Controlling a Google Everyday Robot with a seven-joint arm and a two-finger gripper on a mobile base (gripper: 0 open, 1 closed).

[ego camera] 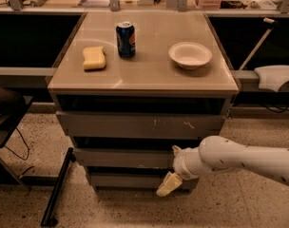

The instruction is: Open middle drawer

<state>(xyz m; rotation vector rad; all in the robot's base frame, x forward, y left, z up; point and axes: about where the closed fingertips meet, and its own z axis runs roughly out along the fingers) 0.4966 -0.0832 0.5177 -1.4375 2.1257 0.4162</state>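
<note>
The middle drawer (123,158) is a wide, shallow grey front, between a larger scratched front (139,125) above and the narrowest front (128,180) below. My gripper (170,167) is at the right end of the middle drawer's front, on a white arm coming in from the right. It is open. The upper finger (175,150) is at the drawer's top edge. The pale yellow lower finger (167,184) hangs in front of the bottom front. The middle drawer looks pushed in, roughly level with the other fronts.
On the cabinet top (144,75) are a yellow sponge (94,58), a blue soda can (126,40) and a white bowl (190,55). A black stand leg (56,186) slants on the floor at the left. A white object (276,76) lies at the right.
</note>
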